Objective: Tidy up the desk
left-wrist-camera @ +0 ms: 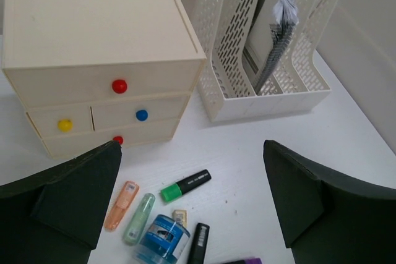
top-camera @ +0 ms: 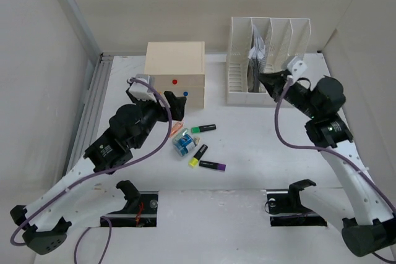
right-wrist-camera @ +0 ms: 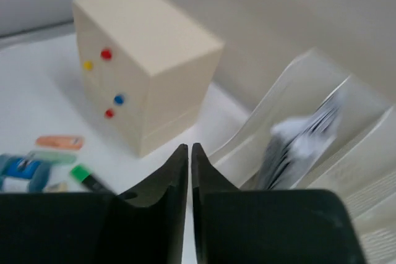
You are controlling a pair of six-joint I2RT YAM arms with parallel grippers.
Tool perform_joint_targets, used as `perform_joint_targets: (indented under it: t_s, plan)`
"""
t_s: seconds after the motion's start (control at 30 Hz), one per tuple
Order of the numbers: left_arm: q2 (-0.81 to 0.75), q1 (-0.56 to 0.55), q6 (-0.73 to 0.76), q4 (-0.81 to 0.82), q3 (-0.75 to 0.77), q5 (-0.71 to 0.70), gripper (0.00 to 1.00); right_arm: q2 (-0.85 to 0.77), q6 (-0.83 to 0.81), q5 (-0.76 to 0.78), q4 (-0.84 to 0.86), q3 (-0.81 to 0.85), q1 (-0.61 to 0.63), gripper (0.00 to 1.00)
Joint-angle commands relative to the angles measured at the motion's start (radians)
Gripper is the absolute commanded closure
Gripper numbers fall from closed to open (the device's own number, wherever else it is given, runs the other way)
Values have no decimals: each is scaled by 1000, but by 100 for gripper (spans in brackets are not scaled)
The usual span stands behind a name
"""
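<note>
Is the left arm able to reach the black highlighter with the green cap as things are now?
Probably yes. The open left gripper hangs high above the desk, away from the black highlighter with the green cap, which lies flat on the white desk with nothing covering it.

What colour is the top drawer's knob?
Red; the knob shows best in the left wrist view.

Robot lab cell, plain partition walls (top-camera: 37, 41), white desk (top-camera: 247, 159)
</note>
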Motion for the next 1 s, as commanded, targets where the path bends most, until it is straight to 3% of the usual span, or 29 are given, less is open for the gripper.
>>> perform_joint_targets:
  t_s: [0.0, 0.03, 0.07, 0.17, 0.2, 0.23, 0.33, 0.4, 0.7, 0.97]
  plan:
    - [52, 33, 24, 61, 54, -6, 3, 21, -5, -78, -140, -80, -7, 93]
    - [64, 44, 40, 78, 45, -6, 13, 3, -20, -87, -154, -93, -19, 95]
    - [73, 70, 40, 94, 45, -6, 22, -16, -29, -87, -167, -109, -19, 80]
    - [130, 127, 55, 126, 22, 49, 46, -80, -47, -165, -176, -172, -44, 23]
    - [148, 141, 55, 126, 22, 68, 46, -80, -48, -165, -176, -182, -44, 19]
    - [164, 157, 55, 144, 5, 110, 46, -92, -48, -165, -176, -183, -44, 17]
    - [208, 239, 67, 219, -70, 169, 32, -62, -48, -165, -176, -157, -65, 15]
    - [262, 323, 67, 238, -66, 295, 32, -53, -48, -165, -200, -147, -91, 15]
    - [458, 475, 63, 281, 8, 548, 48, -20, -29, -163, -219, -126, -100, 15]
    - [526, 495, 54, 336, 39, 499, 50, -20, -20, -163, -219, -126, -100, 15]
